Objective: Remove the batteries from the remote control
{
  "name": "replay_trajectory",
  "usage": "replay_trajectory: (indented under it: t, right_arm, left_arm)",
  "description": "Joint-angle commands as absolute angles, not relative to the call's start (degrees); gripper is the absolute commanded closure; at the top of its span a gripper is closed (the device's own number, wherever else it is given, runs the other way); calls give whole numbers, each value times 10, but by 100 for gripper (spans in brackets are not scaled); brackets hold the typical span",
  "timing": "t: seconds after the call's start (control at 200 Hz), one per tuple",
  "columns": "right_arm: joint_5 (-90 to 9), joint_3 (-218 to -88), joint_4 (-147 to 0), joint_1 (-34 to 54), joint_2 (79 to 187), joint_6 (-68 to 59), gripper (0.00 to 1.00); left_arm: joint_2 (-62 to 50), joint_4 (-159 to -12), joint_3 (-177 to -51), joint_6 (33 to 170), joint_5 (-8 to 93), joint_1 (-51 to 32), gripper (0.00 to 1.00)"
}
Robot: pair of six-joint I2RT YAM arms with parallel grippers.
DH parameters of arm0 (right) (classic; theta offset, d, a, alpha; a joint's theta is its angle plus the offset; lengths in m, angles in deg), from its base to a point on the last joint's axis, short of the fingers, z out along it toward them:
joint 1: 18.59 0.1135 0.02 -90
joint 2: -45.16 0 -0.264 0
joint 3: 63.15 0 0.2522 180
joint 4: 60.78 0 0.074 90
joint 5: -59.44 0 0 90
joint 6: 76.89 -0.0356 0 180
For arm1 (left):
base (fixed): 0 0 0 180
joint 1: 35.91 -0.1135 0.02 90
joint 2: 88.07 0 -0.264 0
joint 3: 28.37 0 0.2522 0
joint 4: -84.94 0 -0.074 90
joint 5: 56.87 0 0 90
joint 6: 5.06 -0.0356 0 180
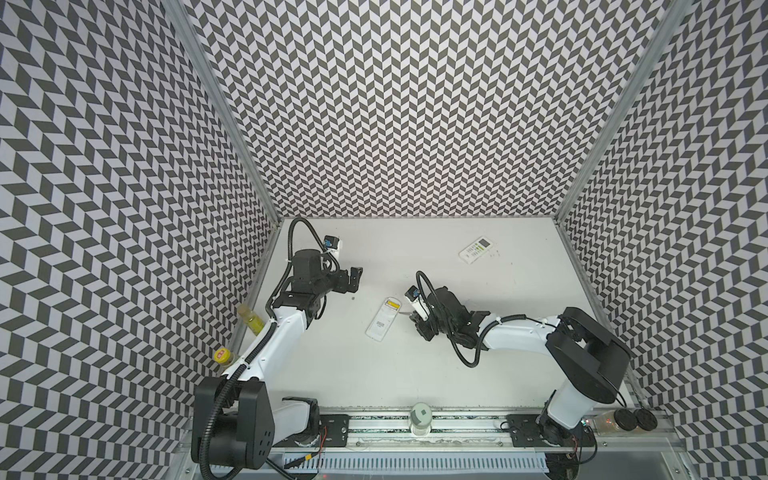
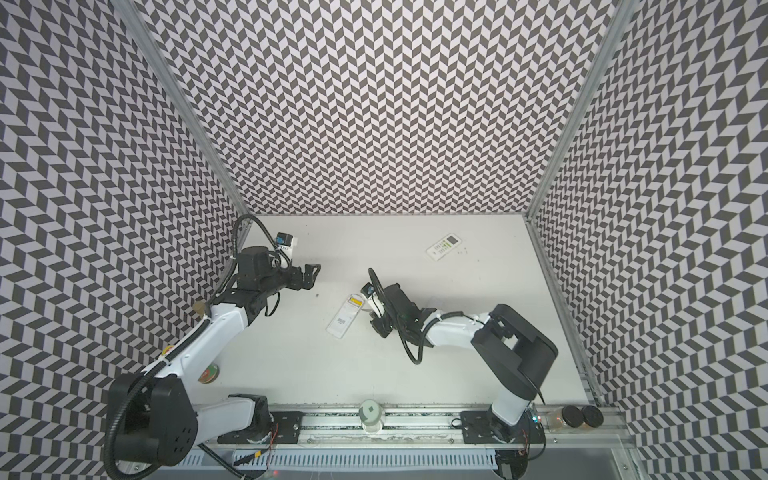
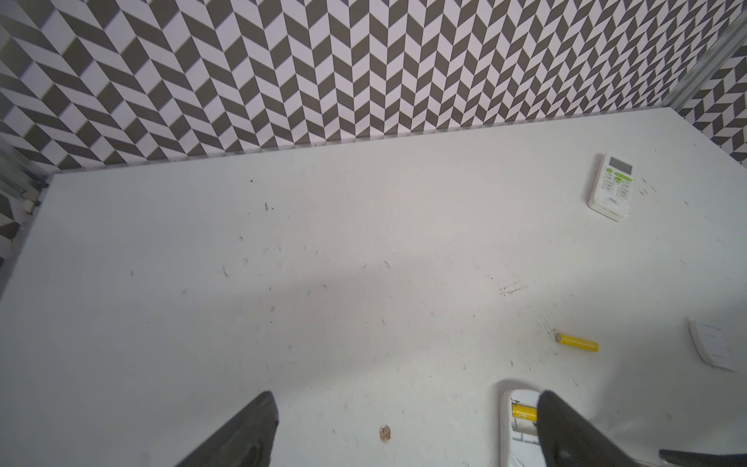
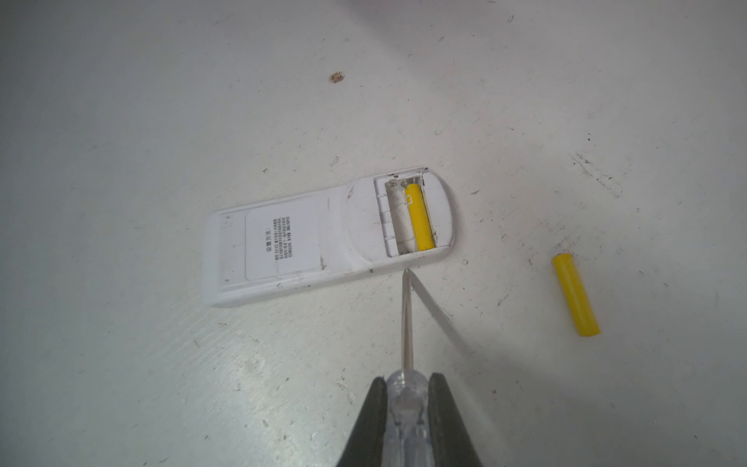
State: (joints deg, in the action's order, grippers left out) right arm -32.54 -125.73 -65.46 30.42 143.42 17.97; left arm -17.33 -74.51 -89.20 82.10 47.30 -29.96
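Your right gripper (image 4: 408,380) clamps screwdriver (image 4: 407,319), tip just beside remote (image 4: 283,242) edge. Slip tip under yellow battery (image 4: 419,218) seated in bay (image 4: 400,220), lever gently. Second battery (image 4: 576,295) lies loose on table (image 4: 121,364). Wide-open left gripper (image 1: 356,279) holds nothing.

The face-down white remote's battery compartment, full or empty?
Half empty: the white plastic remote holds one yellow cylindrical battery; the slot beside it is bare.

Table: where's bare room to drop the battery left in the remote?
Free: the wide near strip of table between the open remote and the front rail; also the far band along the back wall, left of the second remote. Crowded: beside the open remote, where the right claw, screwdriver and loose battery sit.
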Motion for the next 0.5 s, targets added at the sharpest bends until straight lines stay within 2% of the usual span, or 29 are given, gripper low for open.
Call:
replay_trajectory:
  t: [0.0,0.27,0.496]
  right_arm:
    - [-322,-1282,-643,307,1455,191,100]
    - [-371,-1339,-634,309,1503,214,100]
    - [-422,-1383,-628,328,1540,244,100]
  left_arm:
    - [-177,-706,-912,777,469,-297,0]
    - [-166,-686,-928,734,480,-282,0]
    - [-172,-670,-919,694,551,-281,0]
